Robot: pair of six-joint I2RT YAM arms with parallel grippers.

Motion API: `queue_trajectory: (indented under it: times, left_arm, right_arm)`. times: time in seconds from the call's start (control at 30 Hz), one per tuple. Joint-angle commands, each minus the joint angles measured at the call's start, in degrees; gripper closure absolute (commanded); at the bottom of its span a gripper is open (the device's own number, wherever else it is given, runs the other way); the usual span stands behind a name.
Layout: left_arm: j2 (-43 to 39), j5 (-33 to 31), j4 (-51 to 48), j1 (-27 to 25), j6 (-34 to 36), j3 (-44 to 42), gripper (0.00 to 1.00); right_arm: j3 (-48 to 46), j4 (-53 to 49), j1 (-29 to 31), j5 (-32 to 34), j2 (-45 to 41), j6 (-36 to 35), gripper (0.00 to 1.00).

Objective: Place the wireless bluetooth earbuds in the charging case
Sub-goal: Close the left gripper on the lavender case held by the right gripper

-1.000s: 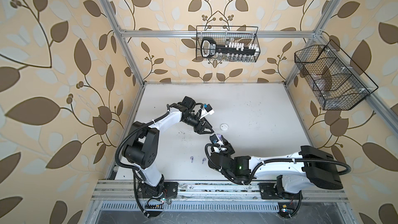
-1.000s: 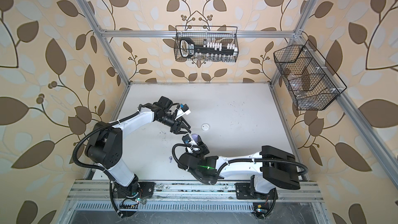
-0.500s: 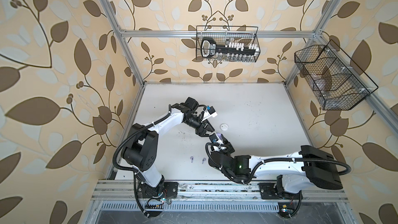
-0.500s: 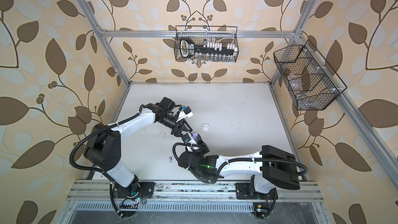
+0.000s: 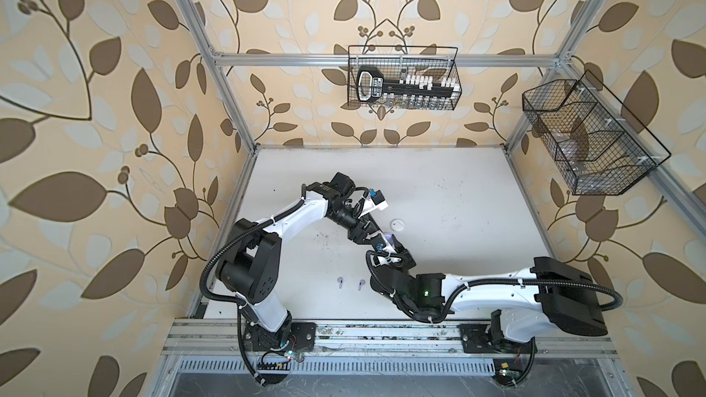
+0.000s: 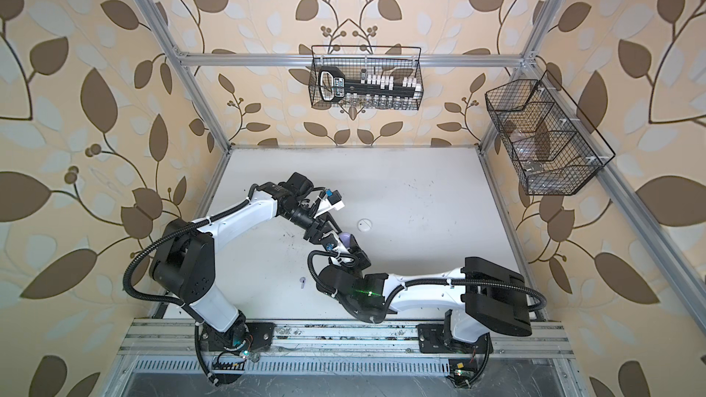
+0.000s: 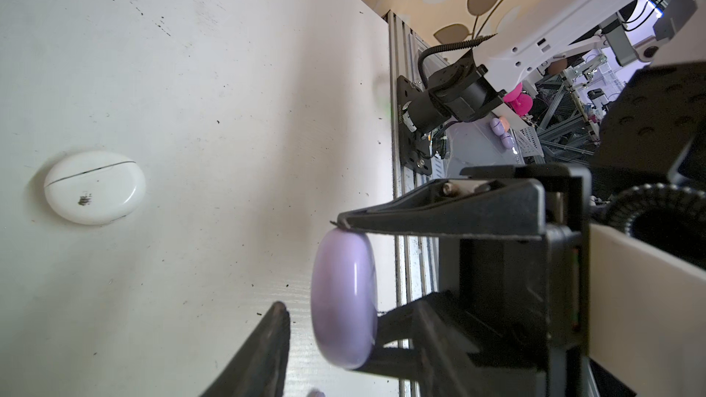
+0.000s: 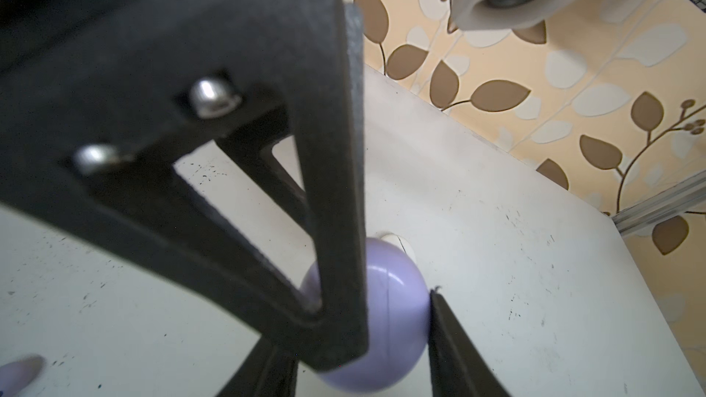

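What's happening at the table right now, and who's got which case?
The right gripper holds the lavender case on edge, clamped between its fingers. The left gripper has its fingers right at the same case; whether they press on it is unclear. That case looks closed. The white case lies closed on the table, untouched. Two earbuds lie loose near the front edge, not yet inserted.

The table's (image 5: 477, 192) far edge and far right corner lie open. Mid-table the left arm (image 5: 298, 215) and right arm (image 5: 489, 288) converge just beside the white charging case (image 5: 397, 225). An earbud (image 5: 339, 281) and a second earbud (image 5: 361, 283) lie near the front edge.
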Motion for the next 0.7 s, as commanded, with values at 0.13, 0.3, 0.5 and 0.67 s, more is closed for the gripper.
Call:
queue_trajectory:
  times: [0.13,0.3,0.5,0.67]
  left_arm:
    - [0.69,2.63,-2.61,-0.87,1.97,2.35,0.53]
    - [0.80,2.89,-2.99,-1.02,2.17,2.59,0.57]
    - [1.04,3.17,-3.77,-1.16,2.75,2.95,0.65]
    - [1.13,3.33,-4.30,-1.20,3.29,3.14,0.75]
  right_arm:
    - [1.70,1.56,-0.19,0.81,0.56,-2.24,0.63]
    - [2.24,2.07,-0.32,0.66,1.07,-3.14,0.63]
    - [2.84,2.20,-0.66,0.50,1.39,-3.83,0.63]
    - [3.41,1.19,-0.77,0.29,1.99,-4.01,0.63]
